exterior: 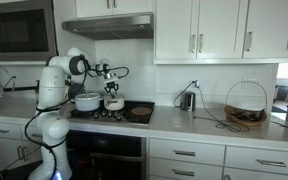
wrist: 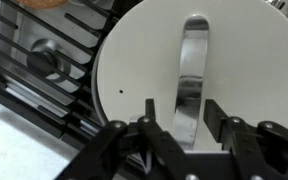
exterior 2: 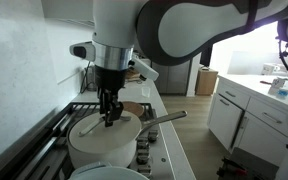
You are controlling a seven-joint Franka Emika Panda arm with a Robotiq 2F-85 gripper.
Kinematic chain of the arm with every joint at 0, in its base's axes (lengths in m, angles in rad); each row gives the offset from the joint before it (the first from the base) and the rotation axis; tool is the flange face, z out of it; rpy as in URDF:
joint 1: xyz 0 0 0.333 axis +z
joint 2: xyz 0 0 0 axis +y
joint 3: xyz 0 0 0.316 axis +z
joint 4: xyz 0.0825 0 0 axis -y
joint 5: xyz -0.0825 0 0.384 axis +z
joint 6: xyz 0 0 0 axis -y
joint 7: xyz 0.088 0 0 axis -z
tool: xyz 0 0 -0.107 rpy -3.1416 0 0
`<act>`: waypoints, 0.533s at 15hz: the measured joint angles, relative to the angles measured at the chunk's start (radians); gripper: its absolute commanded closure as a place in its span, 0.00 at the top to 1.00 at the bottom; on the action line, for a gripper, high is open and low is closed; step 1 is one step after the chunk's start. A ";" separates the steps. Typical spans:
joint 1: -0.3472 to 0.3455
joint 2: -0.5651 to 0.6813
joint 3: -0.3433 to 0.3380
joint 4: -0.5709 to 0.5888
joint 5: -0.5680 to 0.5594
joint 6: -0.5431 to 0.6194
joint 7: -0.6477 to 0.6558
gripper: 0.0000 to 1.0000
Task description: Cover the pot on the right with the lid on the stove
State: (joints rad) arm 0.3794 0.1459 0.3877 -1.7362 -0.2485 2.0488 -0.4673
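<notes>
Stove (exterior: 109,150), black-topped, sits between pale counters (exterior: 214,124) below white cabinets (exterior: 224,30).

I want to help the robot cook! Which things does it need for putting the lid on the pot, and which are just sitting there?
For the job:
- gripper
- lid
- small pot
- stove

Just lying about:
- bigger white pot
- brown mat
- basket
- microwave

The round white lid (wrist: 134,60), flat with a silver strap handle across its middle, sits level on the white-walled pot (exterior 2: 104,150), whose long metal handle juts sideways, on the black-grated stove (exterior 2: 72,110).
</notes>
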 measured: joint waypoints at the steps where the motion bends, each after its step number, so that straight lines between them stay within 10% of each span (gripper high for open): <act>1: 0.000 -0.004 0.000 0.000 0.000 0.000 0.000 0.95; 8: -0.007 -0.025 -0.010 0.000 0.004 0.000 0.002 1.00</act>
State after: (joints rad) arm 0.3723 0.1204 0.3777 -1.7360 -0.2449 2.0487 -0.4652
